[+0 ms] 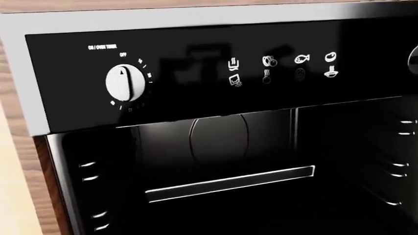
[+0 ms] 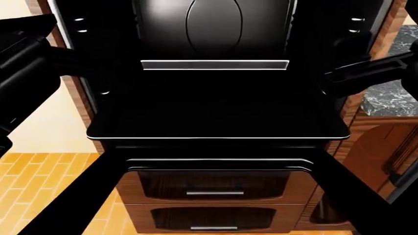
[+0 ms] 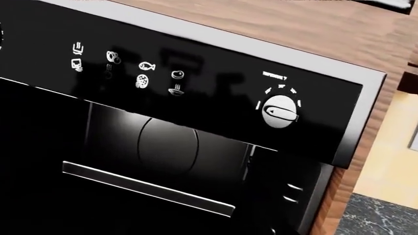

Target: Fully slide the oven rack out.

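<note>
The oven rack (image 2: 216, 120) is a wide, glossy black shelf with a thin silvery front rim. In the head view it sticks out of the open oven over the lowered door. My left arm (image 2: 29, 63) reaches in at the rack's left side and my right arm (image 2: 369, 73) at its right side, both near the oven's mouth. Both gripper ends merge with the black oven, so their jaws cannot be made out. Neither wrist view shows its own fingers; each looks at the oven's front and dark cavity.
A short silver-rimmed black bar (image 2: 214, 65) sits deep in the cavity; it also shows in the left wrist view (image 1: 228, 183) and the right wrist view (image 3: 147, 188). The open door frame (image 2: 65, 205) hangs below, with drawers (image 2: 216, 193) seen through its pane. White knobs (image 1: 125, 83) (image 3: 281, 110) are on the control panel.
</note>
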### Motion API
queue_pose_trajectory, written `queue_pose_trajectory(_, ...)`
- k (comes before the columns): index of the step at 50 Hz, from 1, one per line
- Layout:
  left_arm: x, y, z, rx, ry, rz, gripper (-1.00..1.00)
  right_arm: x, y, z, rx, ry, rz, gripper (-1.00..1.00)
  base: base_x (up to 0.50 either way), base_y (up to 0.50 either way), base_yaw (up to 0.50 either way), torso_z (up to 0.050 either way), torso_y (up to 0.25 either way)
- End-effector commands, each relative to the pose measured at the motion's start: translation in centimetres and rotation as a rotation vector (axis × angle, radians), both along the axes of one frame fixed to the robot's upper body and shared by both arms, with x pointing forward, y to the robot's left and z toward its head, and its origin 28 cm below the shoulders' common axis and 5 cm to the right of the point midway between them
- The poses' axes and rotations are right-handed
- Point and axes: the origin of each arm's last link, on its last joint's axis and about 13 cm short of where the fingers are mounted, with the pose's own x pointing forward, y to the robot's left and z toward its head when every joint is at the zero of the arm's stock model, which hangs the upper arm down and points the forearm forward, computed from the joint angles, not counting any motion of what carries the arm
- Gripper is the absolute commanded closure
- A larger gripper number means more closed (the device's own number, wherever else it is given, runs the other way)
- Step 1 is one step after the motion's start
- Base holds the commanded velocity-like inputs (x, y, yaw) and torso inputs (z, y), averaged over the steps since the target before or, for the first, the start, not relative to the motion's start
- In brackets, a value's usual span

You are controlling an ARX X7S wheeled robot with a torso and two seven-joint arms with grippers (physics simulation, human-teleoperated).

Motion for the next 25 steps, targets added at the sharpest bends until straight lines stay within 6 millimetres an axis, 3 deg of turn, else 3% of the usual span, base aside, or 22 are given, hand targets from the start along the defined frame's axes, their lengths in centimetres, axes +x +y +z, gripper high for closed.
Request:
queue_pose_trajectory(1, -0.03, 0.06, 0.2, -0.005, -0.011, 0.009, -1.0, -0.11, 0.13, 0.16, 0.02, 0.019, 0.017, -1.0, 0.0, 0.0, 0.0, 0.0, 0.0)
queue_pose_trajectory(5, -0.21, -0.02, 0.24, 0.007, -0.016, -0.001, -1.0, -0.16, 0.15, 0.25, 0.025, 0.019, 0.024, -1.0, 0.0, 0.0, 0.0, 0.021, 0.005)
queue_pose_trajectory(25, 0.21, 0.04, 0.44, -0.007, 0.041, -0.006, -1.0, 0.04, 0.14, 0.46, 0.018, 0.021, 0.021, -1.0, 0.0, 0.0, 0.0, 0.05, 0.016)
